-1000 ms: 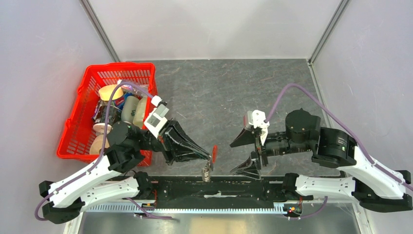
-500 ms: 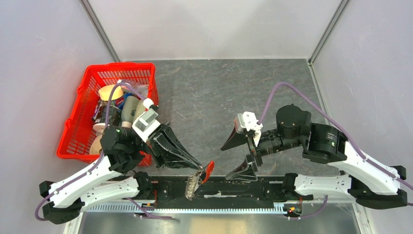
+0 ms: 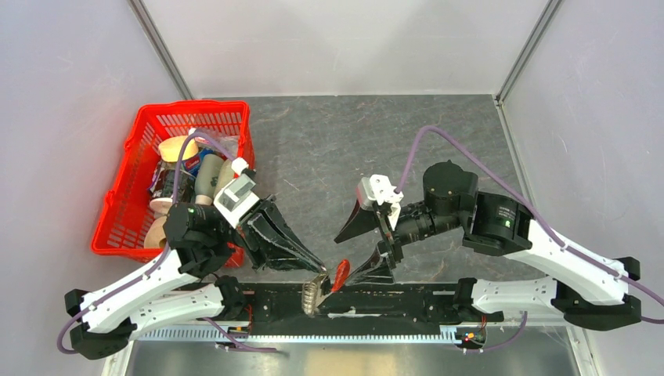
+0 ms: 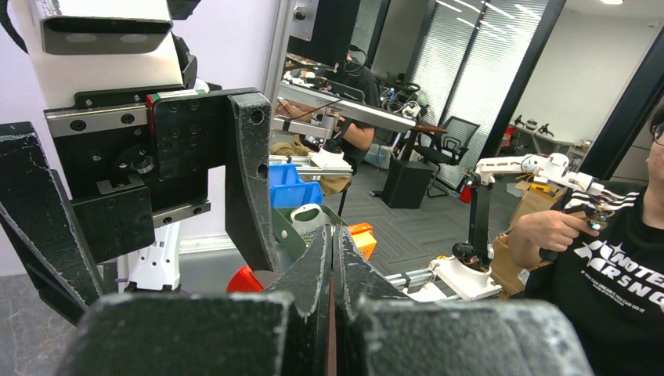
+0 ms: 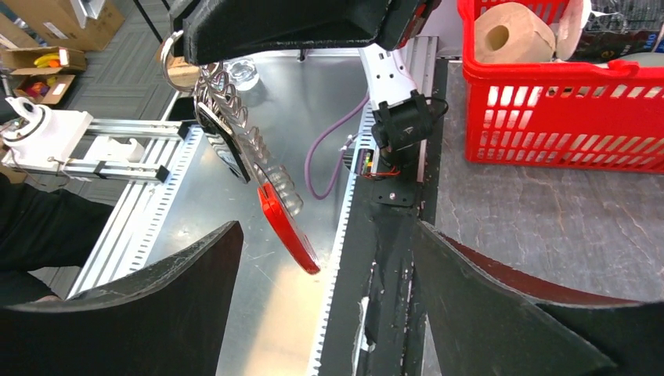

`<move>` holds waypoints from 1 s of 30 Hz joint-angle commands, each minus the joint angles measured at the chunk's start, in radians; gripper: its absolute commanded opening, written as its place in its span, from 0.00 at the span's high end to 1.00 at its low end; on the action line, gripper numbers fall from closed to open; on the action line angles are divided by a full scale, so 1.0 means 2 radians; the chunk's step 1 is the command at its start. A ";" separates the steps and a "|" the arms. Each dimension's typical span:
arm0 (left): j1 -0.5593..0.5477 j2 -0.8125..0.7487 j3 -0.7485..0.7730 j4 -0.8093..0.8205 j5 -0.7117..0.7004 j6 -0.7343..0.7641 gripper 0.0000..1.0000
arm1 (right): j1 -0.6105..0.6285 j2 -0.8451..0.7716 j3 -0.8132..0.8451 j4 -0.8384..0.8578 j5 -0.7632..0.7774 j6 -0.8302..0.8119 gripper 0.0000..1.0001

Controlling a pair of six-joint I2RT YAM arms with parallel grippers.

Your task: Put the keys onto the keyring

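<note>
My left gripper (image 3: 321, 271) is shut on the keyring and holds it over the table's near edge. The keyring's grey loop (image 3: 312, 294) hangs below the fingertips and its red strip (image 3: 341, 274) sticks out to the right. In the right wrist view the loop (image 5: 249, 157) dangles from the left gripper (image 5: 290, 19), with the red strip (image 5: 287, 227) lowest. A small black fob (image 5: 225, 149) lies against the loop; I cannot make out the silver key. My right gripper (image 3: 346, 261) is open, its fingers either side of the red strip without touching it (image 5: 325, 258). In the left wrist view the left gripper (image 4: 332, 232) shows its jaws pressed together.
A red basket (image 3: 117, 211) full of packets and rolls stands at the left, also in the right wrist view (image 5: 564, 110). A black and metal rail (image 3: 391, 301) runs along the near edge under both grippers. The grey mat (image 3: 352, 141) stretches behind.
My left gripper has moved toward the near edge with the keyring, which has tilted. My right gripper has moved left, up to the red strip, still open.
</note>
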 commanded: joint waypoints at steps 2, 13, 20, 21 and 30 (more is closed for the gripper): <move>0.000 -0.001 0.007 0.026 0.004 -0.009 0.98 | 0.003 0.001 0.001 0.040 -0.035 0.013 0.19; 0.000 0.005 0.009 0.027 -0.004 -0.003 0.98 | 0.003 -0.003 -0.036 0.098 -0.072 0.054 0.47; 0.000 0.004 0.010 0.026 -0.013 0.002 0.98 | 0.003 -0.010 -0.040 0.095 -0.077 0.057 0.72; 0.000 0.004 0.010 0.025 -0.014 0.003 0.98 | 0.002 -0.012 -0.042 0.093 -0.078 0.057 0.73; 0.000 -0.010 0.017 -0.038 -0.043 0.046 0.96 | 0.003 -0.033 -0.060 0.098 -0.057 0.075 1.00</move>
